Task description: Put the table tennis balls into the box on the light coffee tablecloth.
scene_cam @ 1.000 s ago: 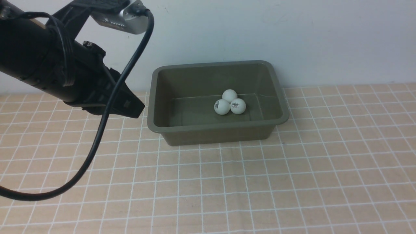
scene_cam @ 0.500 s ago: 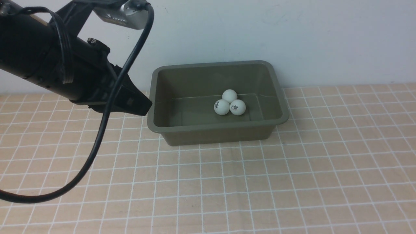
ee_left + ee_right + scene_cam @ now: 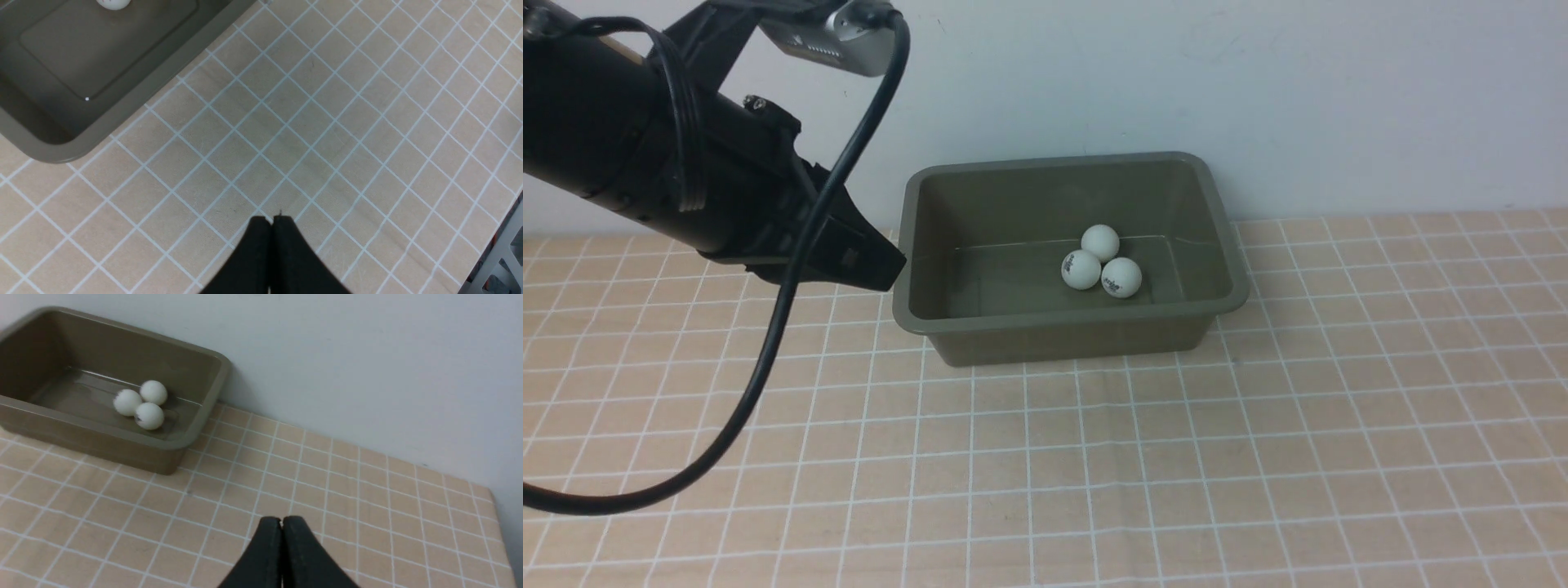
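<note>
Cloth (image 3: 1094, 457): spread over bench.
Right gripper (image 3: 282, 519): pressed closed, nothing held.
Left gripper (image 3: 271, 220): pressed closed, nothing held, positioned near box (image 3: 1070, 320).
Balls (image 3: 1081, 269): three, clustered inside box.
Risk: box could be nudged by left gripper.

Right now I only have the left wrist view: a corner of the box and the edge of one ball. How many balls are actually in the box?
Observer: Three table tennis balls lie in the box, clustered together near its middle.
Operator: Any left out on the cloth?
Observer: None shows on the light coffee tablecloth in the front or right wrist view.
Operator: And the right end effector?
Observer: The right end effector is shut and empty, over bare cloth apart from the box.
</note>
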Controlling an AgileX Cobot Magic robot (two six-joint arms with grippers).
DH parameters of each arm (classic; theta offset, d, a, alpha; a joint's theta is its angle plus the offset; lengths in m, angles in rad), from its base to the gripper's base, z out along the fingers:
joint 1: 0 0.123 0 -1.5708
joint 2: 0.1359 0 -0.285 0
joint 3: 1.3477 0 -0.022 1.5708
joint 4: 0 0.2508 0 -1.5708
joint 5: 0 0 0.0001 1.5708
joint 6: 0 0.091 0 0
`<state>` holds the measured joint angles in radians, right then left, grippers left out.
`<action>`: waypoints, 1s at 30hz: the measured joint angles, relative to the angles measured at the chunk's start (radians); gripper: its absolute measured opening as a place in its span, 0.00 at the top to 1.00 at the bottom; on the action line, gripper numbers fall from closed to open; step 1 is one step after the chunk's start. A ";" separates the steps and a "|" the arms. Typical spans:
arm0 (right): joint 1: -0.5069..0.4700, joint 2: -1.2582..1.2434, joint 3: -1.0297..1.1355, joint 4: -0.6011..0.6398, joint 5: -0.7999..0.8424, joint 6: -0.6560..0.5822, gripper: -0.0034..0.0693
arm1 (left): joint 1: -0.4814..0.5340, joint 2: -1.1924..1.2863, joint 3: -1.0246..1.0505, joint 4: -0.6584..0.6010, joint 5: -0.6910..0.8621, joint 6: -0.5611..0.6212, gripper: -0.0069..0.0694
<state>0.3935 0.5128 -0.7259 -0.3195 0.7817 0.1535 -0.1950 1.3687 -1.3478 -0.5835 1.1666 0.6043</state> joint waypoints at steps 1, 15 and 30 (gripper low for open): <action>0.000 -0.031 0.003 0.067 -0.003 -0.054 0.97 | 0.000 0.000 0.000 0.000 0.000 0.000 0.99; 0.000 -0.093 0.300 0.354 -0.272 -0.317 0.97 | 0.000 0.000 0.000 -0.004 0.000 0.019 0.99; 0.000 -0.093 0.532 0.423 -0.488 -0.310 0.97 | 0.000 0.000 0.000 -0.022 0.019 0.039 0.99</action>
<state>0.3935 0.4202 -0.1939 0.1032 0.2936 -0.1561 -0.1950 1.3687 -1.3478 -0.6059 1.1859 0.6430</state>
